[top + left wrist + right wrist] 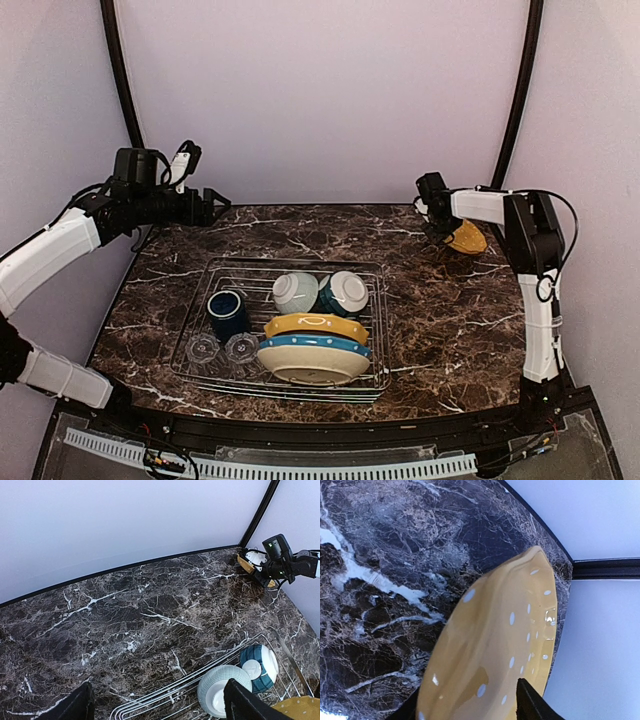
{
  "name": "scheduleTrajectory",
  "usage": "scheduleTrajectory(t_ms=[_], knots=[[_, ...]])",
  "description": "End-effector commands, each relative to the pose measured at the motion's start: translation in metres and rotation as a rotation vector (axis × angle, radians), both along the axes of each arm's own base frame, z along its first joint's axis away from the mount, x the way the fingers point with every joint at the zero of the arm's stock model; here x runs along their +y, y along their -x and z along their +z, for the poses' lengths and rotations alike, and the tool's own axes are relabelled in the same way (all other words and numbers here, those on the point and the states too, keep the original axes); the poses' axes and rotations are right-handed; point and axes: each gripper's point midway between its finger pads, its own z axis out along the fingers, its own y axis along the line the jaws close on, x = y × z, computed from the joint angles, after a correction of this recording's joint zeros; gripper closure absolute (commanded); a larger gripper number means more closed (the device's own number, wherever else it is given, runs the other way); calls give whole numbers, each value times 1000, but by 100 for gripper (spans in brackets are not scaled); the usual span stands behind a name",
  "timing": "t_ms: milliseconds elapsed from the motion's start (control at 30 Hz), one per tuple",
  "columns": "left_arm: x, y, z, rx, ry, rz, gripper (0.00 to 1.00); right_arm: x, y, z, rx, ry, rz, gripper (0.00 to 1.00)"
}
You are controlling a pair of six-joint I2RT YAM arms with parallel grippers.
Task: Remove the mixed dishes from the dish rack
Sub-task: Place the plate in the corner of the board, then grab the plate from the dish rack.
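- Right pincer (440,228) releases spotted plate (468,238), tilted at bench's (450,330) far right corner.
- Left pincer (214,206) hangs released over open marble beyond rack's (290,262) far-left edge.

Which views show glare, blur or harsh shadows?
Right wrist: small glare spot on the rim of the yellow white-spotted plate, dark veined marble tabletop slightly soft. Left wrist: sharp, evenly lit. Top external: soft diffuse light, silver wire dish rack in focus.
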Motion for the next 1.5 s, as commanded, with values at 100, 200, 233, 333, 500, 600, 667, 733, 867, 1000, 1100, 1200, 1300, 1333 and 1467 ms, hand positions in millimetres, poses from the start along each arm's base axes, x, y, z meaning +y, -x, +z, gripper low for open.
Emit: scheduleTrajectory(t_ms=[100,200,233,333,500,600,667,733,867,1000,1100,1200,1300,1333,1467], knots=[[0,-1,-10,27,5,1,11,6,-10,24,-50,-99,-5,28],[-2,-1,-11,31,15,-10,11,17,-2,33,-51,-187,22,20],[-2,-1,-12,33,14,-9,11,21,0,37,-54,-217,28,18],[-3,-3,-15,49,11,-8,11,33,8,47,-51,-312,40,16],[-2,-3,-18,51,10,-5,11,47,31,67,-45,-471,31,1],[-4,-4,-18,58,13,-12,11,57,51,79,-36,-571,23,1],[-5,-4,-19,58,17,-15,11,69,67,89,-25,-661,35,1],[-5,-4,-21,68,15,-14,11,84,86,100,-15,-762,70,1],[-7,-4,-21,68,19,-21,11,100,126,129,-127,-965,119,1],[-5,-6,-26,79,-2,-14,11,123,168,150,-91,-1120,289,1],[-5,-7,-29,84,-4,-15,11,141,195,158,-12,-1169,403,1],[-5,-7,-31,90,-8,-12,11,165,218,165,38,-1151,519,1],[-4,-8,-30,87,-13,-7,11,200,251,178,98,-1123,706,1],[-2,-8,-31,85,-18,0,11,212,264,183,124,-1124,777,1],[1,-9,-30,77,-31,14,11,249,315,208,199,-1150,1024,1]])
